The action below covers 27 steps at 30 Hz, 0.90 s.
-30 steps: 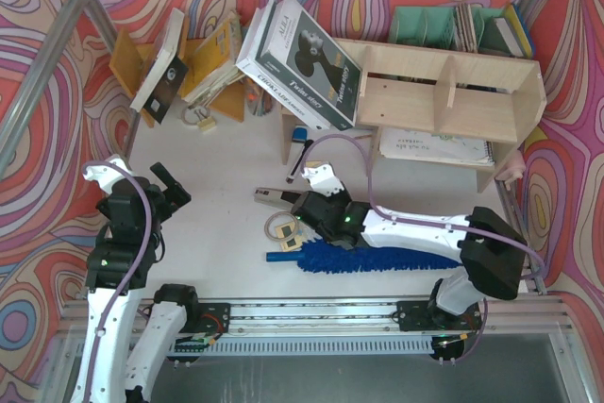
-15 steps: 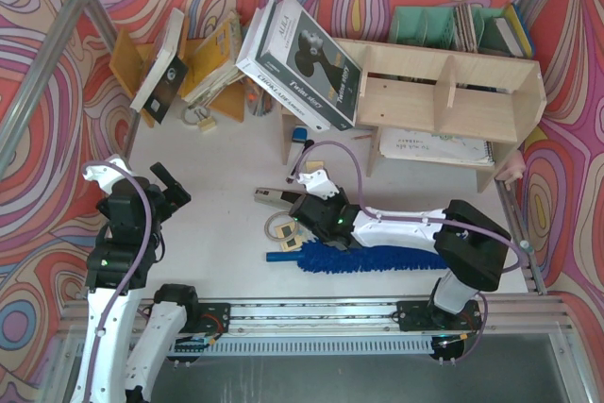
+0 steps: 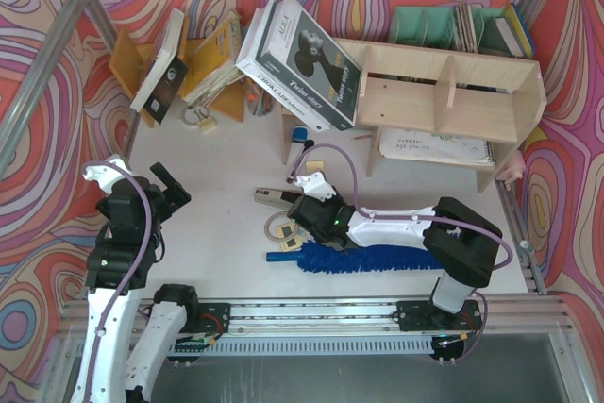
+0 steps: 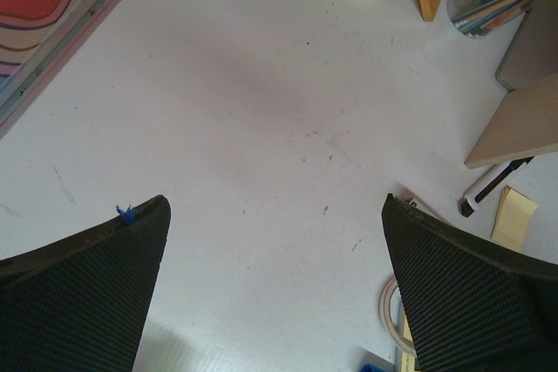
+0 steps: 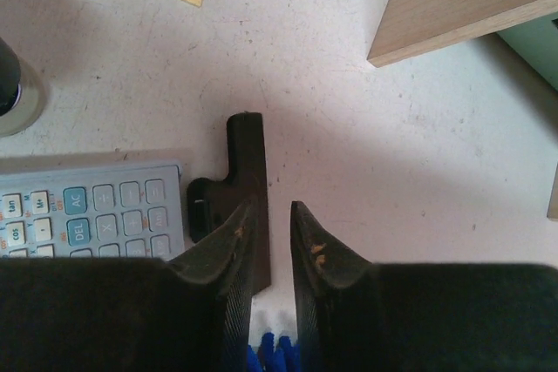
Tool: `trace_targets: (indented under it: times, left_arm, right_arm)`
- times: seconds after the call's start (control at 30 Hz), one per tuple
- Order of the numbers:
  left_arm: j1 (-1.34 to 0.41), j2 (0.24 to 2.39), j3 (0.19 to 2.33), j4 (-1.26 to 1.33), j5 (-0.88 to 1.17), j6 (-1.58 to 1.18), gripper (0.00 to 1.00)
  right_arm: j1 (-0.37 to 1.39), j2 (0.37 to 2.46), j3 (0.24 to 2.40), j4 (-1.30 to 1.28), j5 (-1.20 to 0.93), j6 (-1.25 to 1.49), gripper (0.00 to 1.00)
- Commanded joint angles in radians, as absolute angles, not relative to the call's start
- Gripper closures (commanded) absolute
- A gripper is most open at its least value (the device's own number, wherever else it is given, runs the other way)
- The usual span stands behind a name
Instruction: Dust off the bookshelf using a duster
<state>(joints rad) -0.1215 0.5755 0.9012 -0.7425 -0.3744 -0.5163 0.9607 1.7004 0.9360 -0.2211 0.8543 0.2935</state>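
Along the near edge of the tabletop (image 3: 217, 186), at about 5 o'clock, the duster (image 3: 387, 259) lies flat where it lay a second ago. Above it the right arm has folded its elbow in toward the middle, and its wrist has sunk toward the tabletop. Judging by this, nothing is lifted and dusting has not begun. The right pincer (image 5: 272, 206) is closed to a thin slit with bare tips, blue fluff showing behind them. The left pincer (image 4: 275, 202) gapes wide and is empty. The bookshelf (image 3: 444, 92) stands far off at 1 o'clock.

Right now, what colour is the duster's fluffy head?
The duster head is bright blue, clearest in the top external view.
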Motion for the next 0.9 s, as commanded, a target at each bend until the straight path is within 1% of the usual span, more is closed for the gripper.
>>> trace_targets:
  times: [0.0, 0.03, 0.1, 0.23, 0.37, 0.7, 0.8, 0.87]
  left_arm:
    - [-0.114, 0.574, 0.887, -0.749, -0.370, -0.524, 0.02]
    - [-0.114, 0.574, 0.888, -0.749, -0.370, -0.524, 0.02]
    - [-0.114, 0.574, 0.887, -0.747, -0.371, -0.525, 0.01]
    - [-0.113, 0.574, 0.887, -0.746, -0.370, -0.525, 0.01]
    - [-0.112, 0.571, 0.886, -0.746, -0.368, -0.525, 0.02]
    - [-0.110, 0.559, 0.884, -0.741, -0.358, -0.523, 0.01]
    - [-0.110, 0.553, 0.882, -0.738, -0.350, -0.523, 0.02]
    - [-0.110, 0.547, 0.882, -0.738, -0.350, -0.523, 0.02]
  right_arm:
    - [0.959, 1.706, 0.941, -0.208, 0.861, 0.294, 0.68]
    - [0.959, 1.704, 0.942, -0.213, 0.859, 0.294, 0.63]
    - [0.959, 1.696, 0.951, -0.231, 0.863, 0.306, 0.58]
    - [0.959, 1.662, 0.980, -0.298, 0.879, 0.362, 0.56]
    - [0.959, 1.622, 1.023, -0.410, 0.858, 0.492, 0.56]
    - [0.975, 1.561, 1.100, -0.755, 0.714, 1.137, 0.56]
    - [0.990, 1.530, 1.115, -0.920, 0.697, 1.379, 0.55]
    - [0.997, 1.514, 1.117, -1.065, 0.683, 1.560, 0.52]
